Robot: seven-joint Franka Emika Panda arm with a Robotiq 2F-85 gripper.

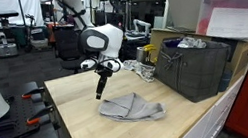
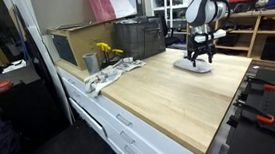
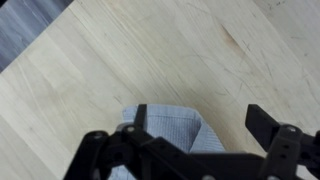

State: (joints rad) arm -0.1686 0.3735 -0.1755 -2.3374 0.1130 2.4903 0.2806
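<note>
- Note gripper (image 1: 101,89) with jaws spread wide, pinching nothing, poised over the wooden table (image 1: 82,122).
- Locate grey cloth (image 1: 130,106) directly beneath the fingertips, crumpled on the table; not touching, fingertips clear above it.
- Judge cloth light, soft and limp, not fragile; likely to sag and trail once lifted; best pinched at a raised fold or bunched ridge rather than a flat edge.
- See in the wrist view alone a folded edge of cloth lying between the two fingers (image 3: 140,115), with bare wood ahead.
- See in exterior views alone a dark crate (image 1: 197,67) well beyond the gripper, plus a metal cup (image 2: 90,62) and yellow item (image 2: 106,52) farther off past it.
</note>
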